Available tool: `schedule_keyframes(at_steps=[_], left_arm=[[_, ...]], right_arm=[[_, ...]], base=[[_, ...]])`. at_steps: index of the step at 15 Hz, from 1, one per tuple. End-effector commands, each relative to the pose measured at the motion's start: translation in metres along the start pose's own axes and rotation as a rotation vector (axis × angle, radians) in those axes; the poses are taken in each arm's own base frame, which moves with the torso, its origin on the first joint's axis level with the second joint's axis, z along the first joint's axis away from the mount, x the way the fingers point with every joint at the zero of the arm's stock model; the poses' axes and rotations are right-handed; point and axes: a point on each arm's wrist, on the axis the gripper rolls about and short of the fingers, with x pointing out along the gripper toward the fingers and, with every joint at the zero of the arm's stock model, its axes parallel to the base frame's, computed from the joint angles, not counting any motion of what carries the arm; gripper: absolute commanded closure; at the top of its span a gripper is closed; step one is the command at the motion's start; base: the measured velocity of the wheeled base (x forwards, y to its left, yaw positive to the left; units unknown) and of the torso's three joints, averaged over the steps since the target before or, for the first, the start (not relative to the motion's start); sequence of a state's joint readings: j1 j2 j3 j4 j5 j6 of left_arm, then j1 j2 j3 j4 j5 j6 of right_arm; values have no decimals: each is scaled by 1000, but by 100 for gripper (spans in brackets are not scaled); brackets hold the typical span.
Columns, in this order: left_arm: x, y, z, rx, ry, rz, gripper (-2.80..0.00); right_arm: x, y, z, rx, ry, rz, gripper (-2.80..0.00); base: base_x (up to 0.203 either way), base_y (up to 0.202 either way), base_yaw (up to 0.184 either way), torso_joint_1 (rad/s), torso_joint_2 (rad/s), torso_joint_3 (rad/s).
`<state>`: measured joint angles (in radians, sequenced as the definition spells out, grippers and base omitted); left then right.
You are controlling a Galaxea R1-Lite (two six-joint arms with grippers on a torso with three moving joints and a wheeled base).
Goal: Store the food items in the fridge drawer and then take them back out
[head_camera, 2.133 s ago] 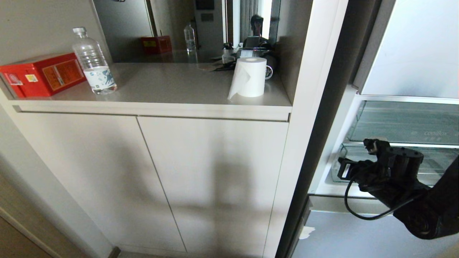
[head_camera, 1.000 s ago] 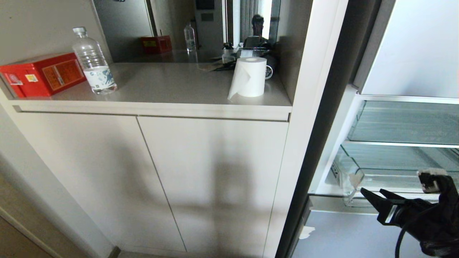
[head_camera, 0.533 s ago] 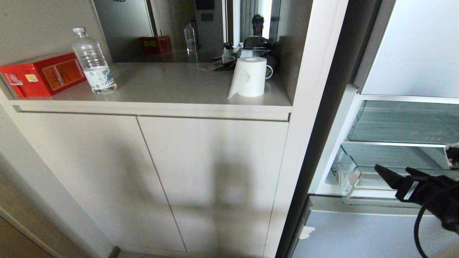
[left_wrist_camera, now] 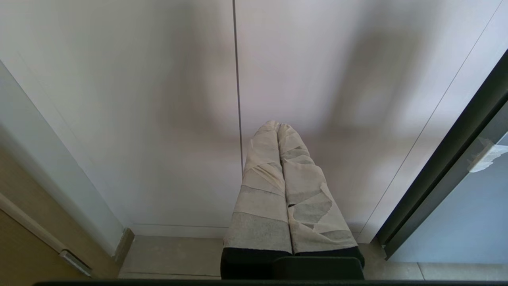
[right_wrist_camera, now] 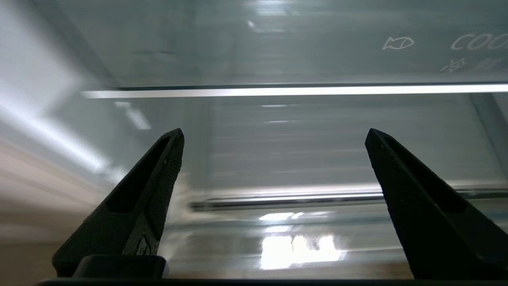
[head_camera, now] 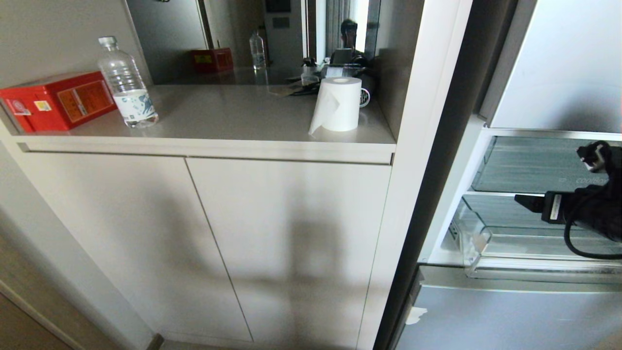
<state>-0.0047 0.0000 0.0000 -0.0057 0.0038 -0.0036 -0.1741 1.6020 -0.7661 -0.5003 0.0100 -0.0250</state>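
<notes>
Though no food item shows in any view, the head view has the fridge drawer pulled forward out of the fridge, presumably so something can be dropped in from above; the right gripper hangs just above its open top, one dark finger pointing level toward the cabinet side, touching nothing that can be seen; well off to that side, on the counter, stand a paper roll, a water bottle and a red box, none of them the task's food. From the left wrist, the left gripper is parked low before the cabinet doors, its taped fingers pressed together on nothing. From the right wrist, the right gripper stands spread wide and empty, the drawer's clear lip below and beyond its tips; where the food lies cannot be told.
</notes>
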Motion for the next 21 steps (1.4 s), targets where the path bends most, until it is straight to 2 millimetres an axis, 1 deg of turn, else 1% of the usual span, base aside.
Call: schedule_keyframes(at_steps=[1,6,9,12,13,15,17,18,19,20,21], left_arm=[[0,0,0,1,1,1,0],[0,0,0,1,1,1,0],[0,0,0,1,1,1,0],[0,0,0,0,1,1,0],[0,0,0,1,1,1,0],[0,0,0,1,1,1,0],[0,0,0,1,1,1,0],[0,0,0,1,1,1,0],[0,0,0,-1,1,1,0],[0,0,0,1,1,1,0],[0,0,0,0,1,2,0]], right_arm=[[28,-7,-12,-6,69,-18,-280],[46,-13,-21,-42,119,-29,-280],[45,-16,-25,-65,251,-23,-280],[39,-24,-20,-39,381,12,-280],[33,-26,-17,-28,406,20,-280],[10,-26,-9,-20,409,33,-280],[-23,-24,-3,-21,426,39,-280],[-41,-22,-4,-29,442,44,-280],[-52,-21,-7,-35,461,51,-280],[-54,-20,-8,-37,469,54,-280],[-48,-21,-10,-36,490,56,-280]], base=[[0,0,0,0,0,0],[0,0,0,0,0,0],[0,0,0,0,0,0],[0,0,0,0,0,0],[0,0,0,0,0,0],[0,0,0,0,0,0],[0,0,0,0,0,0],[0,0,0,0,0,0],[0,0,0,0,0,0],[0,0,0,0,0,0],[0,0,0,0,0,0]])
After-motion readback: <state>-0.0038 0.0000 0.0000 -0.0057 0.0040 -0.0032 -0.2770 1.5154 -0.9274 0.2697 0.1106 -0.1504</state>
